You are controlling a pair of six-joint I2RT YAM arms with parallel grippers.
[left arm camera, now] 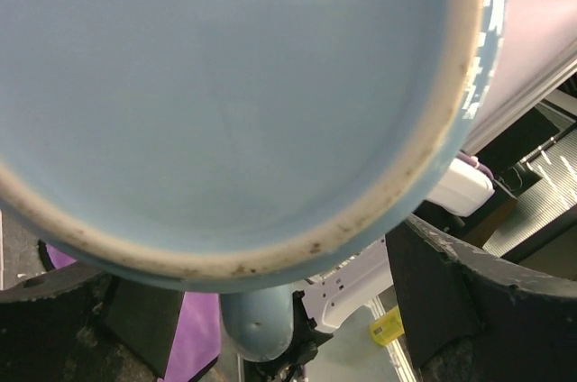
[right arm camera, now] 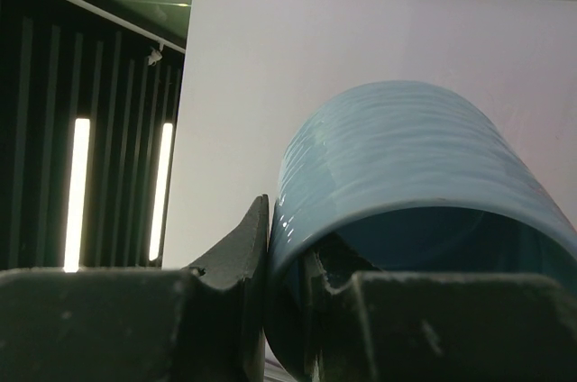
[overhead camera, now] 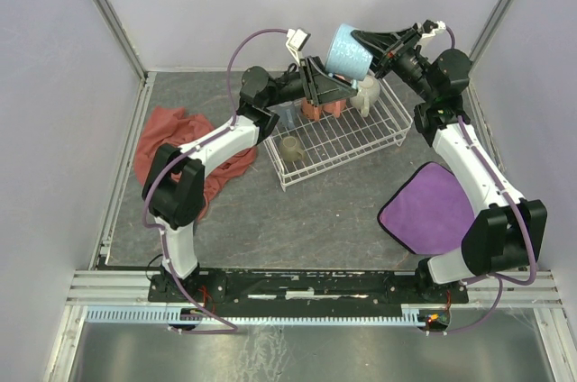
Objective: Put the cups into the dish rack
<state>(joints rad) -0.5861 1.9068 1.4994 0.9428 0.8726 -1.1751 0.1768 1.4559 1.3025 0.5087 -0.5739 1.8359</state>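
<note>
Plainly the risk lies in the grip. The right gripper [overhead camera: 368,40] is clamped on the light blue mug [overhead camera: 350,50] by a thin pinch of its rim wall, one finger inside and one outside, and holds it tilted in the air at the twelve o'clock edge of the dish rack [overhead camera: 347,159]. The left gripper [overhead camera: 325,85], jaws spread wide and empty, sits at the mug's seven o'clock with its fingers [left arm camera: 469,296] flanking the base. They are probably not touching it, though the close view hides this. A nudge there could twist the mug from the pinch and drop it onto the salmon mug [overhead camera: 315,109] and cream mug [overhead camera: 365,94] below.
</note>
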